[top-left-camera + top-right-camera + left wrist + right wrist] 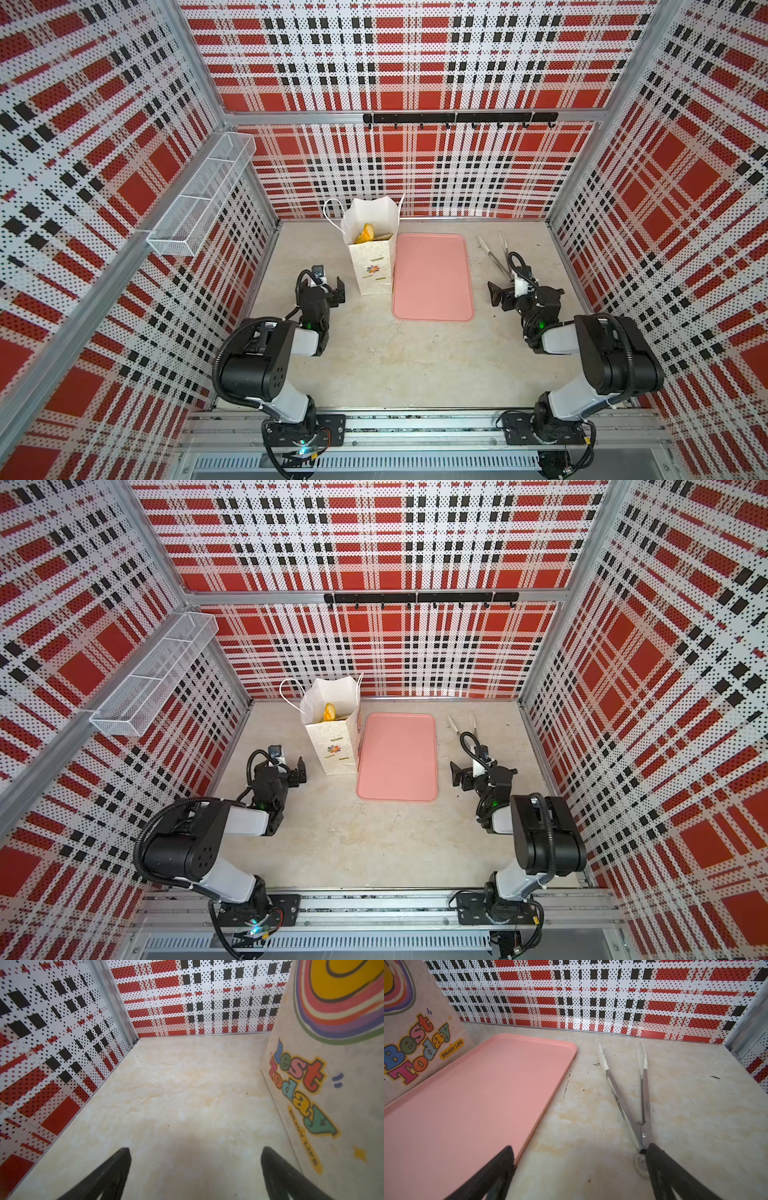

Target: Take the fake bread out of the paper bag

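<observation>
Starting at 6 o'clock, nearest me: both arms are folded low over the counter (374, 365). The left hand (195, 1149) is released, jaws spread wide with nothing but bare counter between them. Same for the right hand (580, 1146), wide apart and empty.

The paper bag (372, 266) stands upright at roughly 1 o'clock from the left hand, close but not touching it. The left wrist view shows its rainbow print right beside one finger. Its mouth is open, and the bread (365, 235) is in there: one yellow-orange piece pokes up in both top views. I can't tell how many more are under it.

The pink tray (432, 278) lies flat just beside the bag at its 3 o'clock, nothing on it. The tongs (625, 1097) lie at 3 o'clock of the tray, splayed in a V with tips toward 12, hinge end right by a right finger.

Far back at 12 there's a black hook rail (459, 118), and a wire basket (199, 195) on the wall at about 10.
</observation>
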